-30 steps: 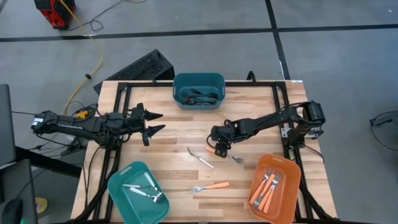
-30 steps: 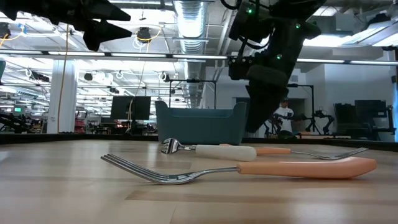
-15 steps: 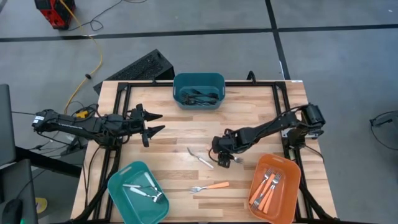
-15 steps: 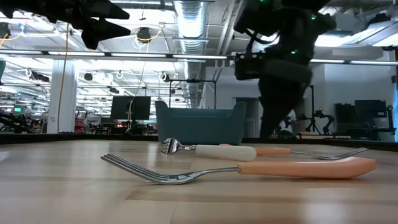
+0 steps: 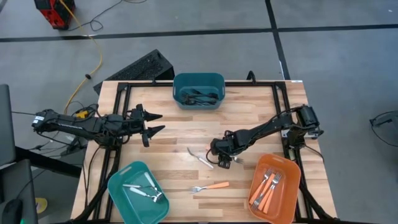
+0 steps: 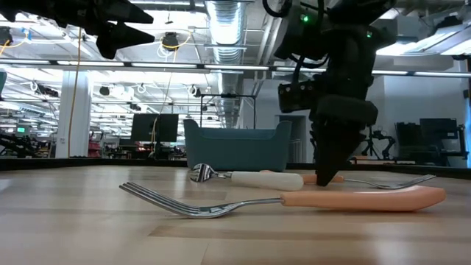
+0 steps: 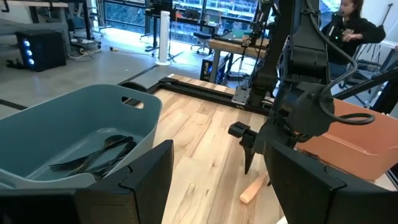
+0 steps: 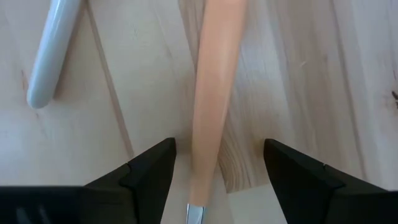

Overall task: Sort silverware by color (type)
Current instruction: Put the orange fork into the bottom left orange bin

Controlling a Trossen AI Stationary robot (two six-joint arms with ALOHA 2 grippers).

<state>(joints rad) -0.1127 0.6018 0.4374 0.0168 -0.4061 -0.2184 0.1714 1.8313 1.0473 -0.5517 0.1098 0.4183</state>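
On the wooden surface (image 5: 180,127), the right gripper (image 5: 219,157) sits low over an orange-handled fork (image 5: 231,158) beside a white-handled fork (image 5: 199,157), while the left gripper (image 5: 153,123) waits well apart.

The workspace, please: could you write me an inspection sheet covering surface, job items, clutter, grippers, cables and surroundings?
Surface: wooden table, dark frame rails along its edges.
Job's things: white-handled fork, orange-handled fork and a second orange-handled fork loose on the wood; dark utensils in the far teal bin; white-handled utensils in the near teal bin; orange-handled utensils in the orange bin.
Clutter: nothing seen.
Grippers: right gripper open, low, astride the second orange-handled fork's handle; left gripper open, waiting above the table's left side.
Cables: yellow cable on the floor.
Surroundings: black speckled block behind the table; person in the room.
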